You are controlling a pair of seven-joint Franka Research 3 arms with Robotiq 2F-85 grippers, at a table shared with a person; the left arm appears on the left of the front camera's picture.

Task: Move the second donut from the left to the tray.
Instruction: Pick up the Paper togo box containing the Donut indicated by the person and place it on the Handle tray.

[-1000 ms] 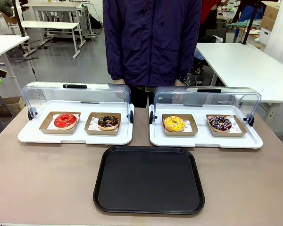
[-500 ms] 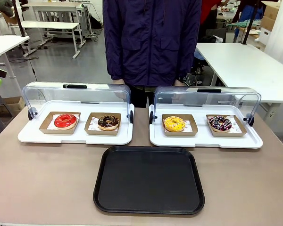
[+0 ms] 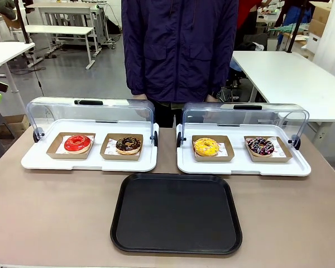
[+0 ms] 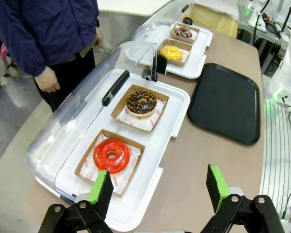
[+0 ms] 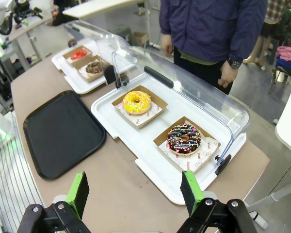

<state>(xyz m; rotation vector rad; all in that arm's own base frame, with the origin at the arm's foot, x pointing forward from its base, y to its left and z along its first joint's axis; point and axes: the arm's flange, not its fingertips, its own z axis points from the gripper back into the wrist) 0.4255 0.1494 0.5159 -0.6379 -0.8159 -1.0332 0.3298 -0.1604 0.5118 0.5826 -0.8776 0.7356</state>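
— Starting at the left gripper (image 4: 159,190): spread wide, pinching nothing, held high over the near end of the left serving tray (image 4: 153,145).

— Same with the right gripper (image 5: 135,193)?

— Spread and empty too, high over the table edge by the right serving tray (image 5: 145,155). Probably parked up there to take in the whole row before any reach.

— And the chocolate donut (image 3: 128,144), the one with pale crumbs?

— Second in the row, sitting in its cardboard holder (image 3: 121,156) on the left serving tray, just beside the red donut (image 3: 77,143). Untouched so far. Nearer the left gripper, so likely a job for that arm.

— Reachable past the clear lid (image 3: 89,111)?

— Tipped back toward the far side, open on the robot's side. Presumably left so for access from above and in front.

— Where to set it down?

— On the black tray (image 3: 176,215): flat, bare, nearest the robot, centred before the gap between the two serving trays. Laid out as a landing spot close to either row, by the look of it.

— Rest of the row?

— Yellow donut (image 3: 205,146) and sprinkled donut (image 3: 261,146) on the right serving tray, each in a holder, lid likewise back.

— Surface and room?

— Smooth, matte grey-brown table (image 3: 50,218). Person (image 3: 178,50) in a dark jacket at the far side, both hands (image 4: 47,80) hanging down, off the table. Beyond: white tables, grey floor, a workshop feel.
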